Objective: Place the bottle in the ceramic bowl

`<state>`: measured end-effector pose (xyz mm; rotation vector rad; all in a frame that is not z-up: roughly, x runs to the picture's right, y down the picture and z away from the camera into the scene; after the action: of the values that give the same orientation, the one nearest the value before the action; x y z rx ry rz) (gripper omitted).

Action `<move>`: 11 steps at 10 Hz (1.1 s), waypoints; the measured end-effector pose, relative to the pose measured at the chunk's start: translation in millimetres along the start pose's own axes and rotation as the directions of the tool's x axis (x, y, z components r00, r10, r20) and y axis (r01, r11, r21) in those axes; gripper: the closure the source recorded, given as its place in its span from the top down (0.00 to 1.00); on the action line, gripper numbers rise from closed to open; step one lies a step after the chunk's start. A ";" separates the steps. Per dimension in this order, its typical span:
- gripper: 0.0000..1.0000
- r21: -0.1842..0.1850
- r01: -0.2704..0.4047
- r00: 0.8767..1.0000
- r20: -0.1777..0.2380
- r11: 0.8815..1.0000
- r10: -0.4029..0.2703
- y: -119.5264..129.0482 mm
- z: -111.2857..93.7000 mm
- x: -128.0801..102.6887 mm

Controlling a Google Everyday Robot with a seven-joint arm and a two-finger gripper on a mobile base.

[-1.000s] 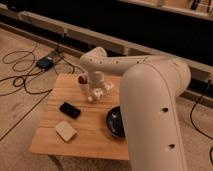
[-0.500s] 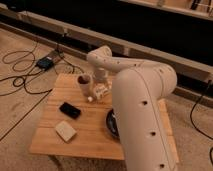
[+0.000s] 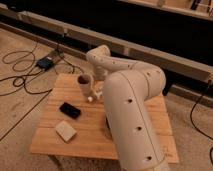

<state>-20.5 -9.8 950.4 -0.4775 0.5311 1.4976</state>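
My gripper [image 3: 95,94] hangs low over the back middle of the wooden table [image 3: 90,142], just right of a beige cup [image 3: 84,83]. A small white piece at its tip looks like the bottle [image 3: 90,99]; I cannot tell whether it is held or lies on the table. The black ceramic bowl [image 3: 106,126] is almost wholly hidden behind my big white arm [image 3: 127,115]; only a dark sliver shows at the arm's left edge.
A flat black phone [image 3: 70,110] lies left of centre and a beige square block [image 3: 65,131] sits near the front left. Cables and a blue box [image 3: 45,63] lie on the floor to the left. A dark wall runs behind.
My arm has swung leftward across the view and now covers nearly all of the bowl. The gripper has stayed close to the cup.
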 end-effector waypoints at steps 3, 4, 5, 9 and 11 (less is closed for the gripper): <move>0.65 0.050 0.000 1.000 -0.028 0.999 0.001 -1.0 8.1 6.6; 0.65 0.062 -0.001 0.999 -0.037 0.998 0.003 -1.5 9.5 9.7; 0.65 0.076 -0.003 0.999 -0.049 0.997 0.007 -3.5 11.3 14.8; 0.65 0.112 -0.042 0.995 -0.088 0.993 0.052 -24.9 15.4 34.0; 0.65 0.115 -0.074 0.992 -0.095 0.991 0.086 -39.2 17.0 39.9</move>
<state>19.4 31.5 938.9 -0.4498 0.7159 1.5172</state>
